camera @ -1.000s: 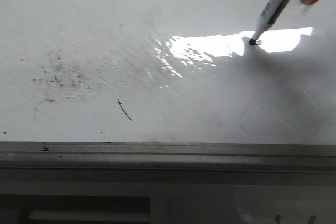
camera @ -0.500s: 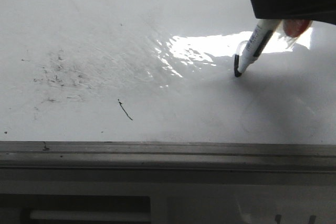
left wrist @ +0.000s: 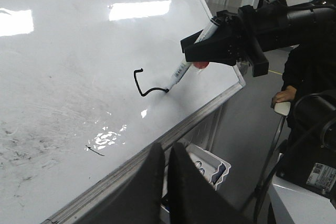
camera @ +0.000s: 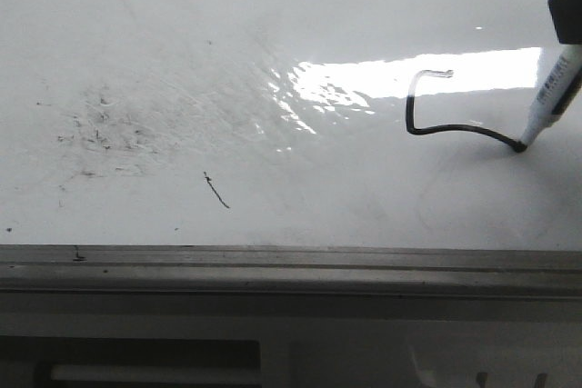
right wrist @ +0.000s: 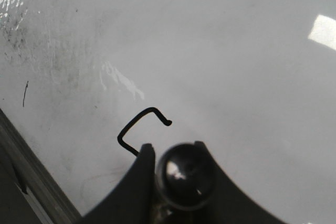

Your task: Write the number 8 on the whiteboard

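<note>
The whiteboard [camera: 182, 43] is glossy white and fills the front view. Only part of the number 8 [camera: 414, 106] shows on it: a black hooked stroke, short top, left side, then a bottom line running right. My right gripper [camera: 570, 8] is shut on a white marker [camera: 550, 97] whose tip touches the end of that line. In the right wrist view the gripper [right wrist: 172, 148] clamps the marker's black end [right wrist: 184, 174] over the stroke [right wrist: 137, 124]. My left gripper [left wrist: 165, 148] is shut and empty off the board's near rail, and it sees the marker [left wrist: 178, 74] and the stroke [left wrist: 142, 85].
A short thin diagonal stroke [camera: 216, 190] and a grey speckled smudge [camera: 105, 129] lie on the board's left part. Bright glare [camera: 364, 84] sits by the stroke. A grey metal rail [camera: 291, 265] edges the near side. A grey bin [left wrist: 210, 163] hangs below it.
The marker has travelled from the stroke's top end down its left side, then right, leaving the black hooked line. The right gripper has moved right, mostly out of the front view.
</note>
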Robot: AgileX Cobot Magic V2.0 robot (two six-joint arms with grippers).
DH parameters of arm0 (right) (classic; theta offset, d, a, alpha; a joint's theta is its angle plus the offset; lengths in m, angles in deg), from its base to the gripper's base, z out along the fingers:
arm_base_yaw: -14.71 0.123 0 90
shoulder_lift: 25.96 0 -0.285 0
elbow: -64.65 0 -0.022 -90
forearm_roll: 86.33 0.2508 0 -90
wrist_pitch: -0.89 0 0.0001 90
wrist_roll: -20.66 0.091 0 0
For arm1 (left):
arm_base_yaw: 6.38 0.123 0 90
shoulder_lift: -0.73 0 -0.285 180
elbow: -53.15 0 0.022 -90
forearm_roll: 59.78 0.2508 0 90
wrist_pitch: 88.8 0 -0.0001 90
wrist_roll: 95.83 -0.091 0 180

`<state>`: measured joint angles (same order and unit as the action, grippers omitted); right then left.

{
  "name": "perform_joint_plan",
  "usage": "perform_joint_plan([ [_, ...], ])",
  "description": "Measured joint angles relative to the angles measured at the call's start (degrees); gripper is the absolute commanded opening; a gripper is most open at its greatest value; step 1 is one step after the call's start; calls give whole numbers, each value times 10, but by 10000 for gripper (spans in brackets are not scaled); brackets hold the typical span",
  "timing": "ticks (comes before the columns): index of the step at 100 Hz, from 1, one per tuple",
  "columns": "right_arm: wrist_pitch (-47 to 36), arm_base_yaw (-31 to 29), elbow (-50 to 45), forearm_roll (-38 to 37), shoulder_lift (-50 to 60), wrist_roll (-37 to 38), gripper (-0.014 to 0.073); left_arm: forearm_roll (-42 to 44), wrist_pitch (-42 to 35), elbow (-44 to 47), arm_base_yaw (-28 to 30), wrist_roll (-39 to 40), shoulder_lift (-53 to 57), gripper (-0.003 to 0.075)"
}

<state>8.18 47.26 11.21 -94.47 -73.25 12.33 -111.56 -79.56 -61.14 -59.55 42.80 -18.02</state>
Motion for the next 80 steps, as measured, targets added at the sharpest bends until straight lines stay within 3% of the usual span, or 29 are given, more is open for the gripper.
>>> perform_joint_plan([
  [35,-63,39,-5,24,-59,-1,-43,0,0,0,0,0,0,-20],
  [80,-77,23,54,-11,-84,-1,-43,0,1,0,0,0,0,-20],
])
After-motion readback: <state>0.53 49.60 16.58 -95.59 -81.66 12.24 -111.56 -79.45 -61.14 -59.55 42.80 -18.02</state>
